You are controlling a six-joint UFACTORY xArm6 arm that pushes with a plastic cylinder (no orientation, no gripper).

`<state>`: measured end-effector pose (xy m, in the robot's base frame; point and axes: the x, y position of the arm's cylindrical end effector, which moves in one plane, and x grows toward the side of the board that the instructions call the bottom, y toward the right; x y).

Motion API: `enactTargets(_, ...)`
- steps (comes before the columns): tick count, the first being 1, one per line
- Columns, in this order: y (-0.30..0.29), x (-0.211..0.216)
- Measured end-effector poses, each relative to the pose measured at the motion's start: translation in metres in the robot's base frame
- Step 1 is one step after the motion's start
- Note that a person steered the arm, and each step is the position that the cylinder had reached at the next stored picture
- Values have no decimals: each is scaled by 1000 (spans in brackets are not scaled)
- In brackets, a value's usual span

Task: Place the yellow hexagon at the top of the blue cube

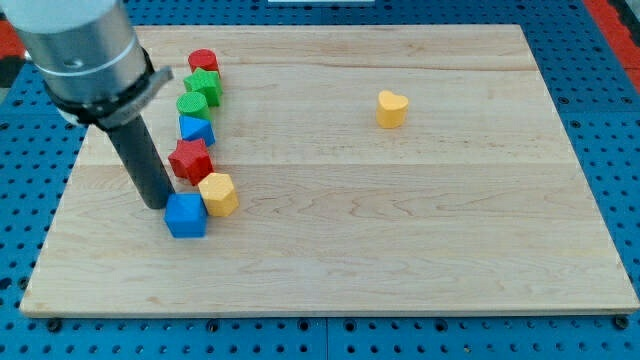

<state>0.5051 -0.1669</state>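
My tip (158,203) rests on the wooden tabletop (400,230) near its left edge, just beside the blue cube (186,215), on that cube's upper left. The yellow hexagon (218,193) touches the blue cube's upper right corner. Above them a column of blocks runs toward the tabletop's top-left corner: a red star (190,159), a smaller blue block (196,129), a green cylinder (192,104), a green star (205,84) and a red cylinder (203,61). A yellow heart (392,109) sits well apart, toward the top right.
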Motion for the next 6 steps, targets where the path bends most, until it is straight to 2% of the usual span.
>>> enactTargets(2, 3, 26)
enactTargets(3, -16, 46)
enactTargets(4, 73, 77)
enactTargets(5, 95, 56)
enactTargets(6, 90, -10)
